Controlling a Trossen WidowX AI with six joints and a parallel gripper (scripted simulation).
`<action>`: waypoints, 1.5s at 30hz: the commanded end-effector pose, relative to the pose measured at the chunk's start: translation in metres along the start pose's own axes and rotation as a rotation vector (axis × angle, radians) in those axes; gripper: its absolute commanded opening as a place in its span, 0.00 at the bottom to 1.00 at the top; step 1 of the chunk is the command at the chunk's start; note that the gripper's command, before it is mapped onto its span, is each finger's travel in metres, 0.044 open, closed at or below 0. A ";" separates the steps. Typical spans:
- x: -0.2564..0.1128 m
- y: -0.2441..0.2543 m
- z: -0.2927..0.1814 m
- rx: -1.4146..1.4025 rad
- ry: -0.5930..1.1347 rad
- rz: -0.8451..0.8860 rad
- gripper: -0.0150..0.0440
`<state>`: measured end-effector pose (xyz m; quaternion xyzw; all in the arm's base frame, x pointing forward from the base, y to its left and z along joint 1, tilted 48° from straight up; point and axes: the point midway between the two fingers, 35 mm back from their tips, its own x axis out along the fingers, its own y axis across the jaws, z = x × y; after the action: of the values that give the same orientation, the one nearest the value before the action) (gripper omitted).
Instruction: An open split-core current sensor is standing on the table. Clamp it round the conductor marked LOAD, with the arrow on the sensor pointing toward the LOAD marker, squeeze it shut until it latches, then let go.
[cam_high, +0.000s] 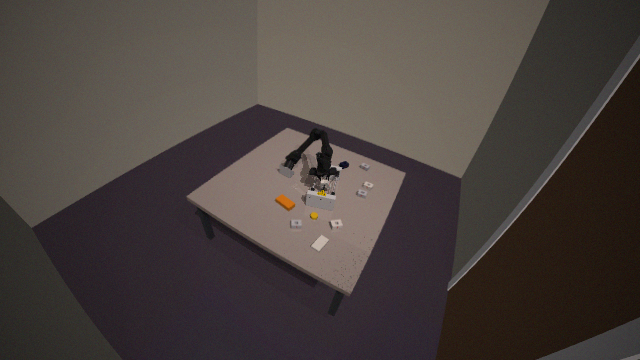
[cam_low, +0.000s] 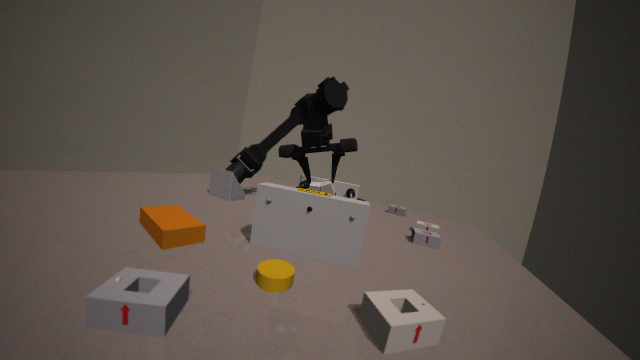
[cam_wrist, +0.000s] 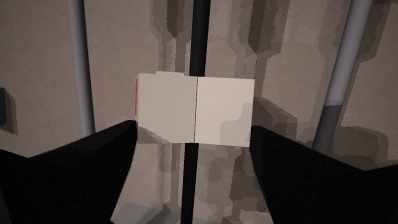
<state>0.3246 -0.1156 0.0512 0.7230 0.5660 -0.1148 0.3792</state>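
Observation:
My gripper (cam_high: 324, 180) (cam_low: 321, 181) (cam_wrist: 194, 132) is shut on the white split-core sensor (cam_low: 320, 187) (cam_wrist: 167, 107), with one fingertip at each outer side. The sensor's two halves lie side by side with a thin seam. It sits over the black middle conductor (cam_wrist: 200, 37), which runs out beyond both its ends. A red mark shows on its left side in the wrist view. Whether its jaws are closed beneath the conductor is hidden. The yellow marker (cam_low: 314, 192) is on top of the front white panel (cam_high: 320, 201) (cam_low: 310, 225); its lettering is too small to read.
Grey conductors (cam_wrist: 83, 75) (cam_wrist: 344, 62) run on either side of the sensor. An orange block (cam_high: 285, 202) (cam_low: 172, 225), a yellow disc (cam_high: 314, 216) (cam_low: 275, 275) and sensor-like blocks (cam_low: 137, 302) (cam_low: 404, 320) stand in front of the panel. More small blocks (cam_high: 362, 193) (cam_low: 426, 239) stand to the right.

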 end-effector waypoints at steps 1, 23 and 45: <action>0.000 0.000 0.000 -0.002 0.000 0.000 0.25; 0.000 0.000 0.000 -0.002 0.000 0.000 0.25; 0.002 0.005 0.000 0.002 0.002 -0.080 0.25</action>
<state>0.3261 -0.1142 0.0513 0.7131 0.5818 -0.1237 0.3710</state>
